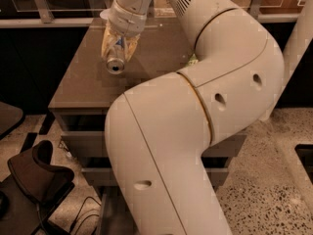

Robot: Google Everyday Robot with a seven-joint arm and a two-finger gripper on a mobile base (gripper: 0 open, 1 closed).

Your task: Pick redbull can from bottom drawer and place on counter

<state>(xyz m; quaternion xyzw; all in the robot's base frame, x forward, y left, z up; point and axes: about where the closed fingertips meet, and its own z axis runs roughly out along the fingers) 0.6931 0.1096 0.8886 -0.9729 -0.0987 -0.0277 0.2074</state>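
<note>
My gripper point(117, 45) hangs over the back left part of the counter point(85, 82), the flat grey-brown top of the drawer cabinet. It is shut on the redbull can point(116, 61), a slim silver can held tilted, its round end facing the camera just above the counter surface. The bottom drawer point(110, 212) shows only as a sliver low down beside my arm; its inside is mostly hidden. My large white arm point(195, 106) covers most of the cabinet's right side.
A bit of green snack bag point(192, 60) peeks out on the counter behind my arm. Two upper drawer fronts point(80, 143) show at the left. A dark chair point(34, 173) stands on the floor at the lower left. A glass rail runs behind the counter.
</note>
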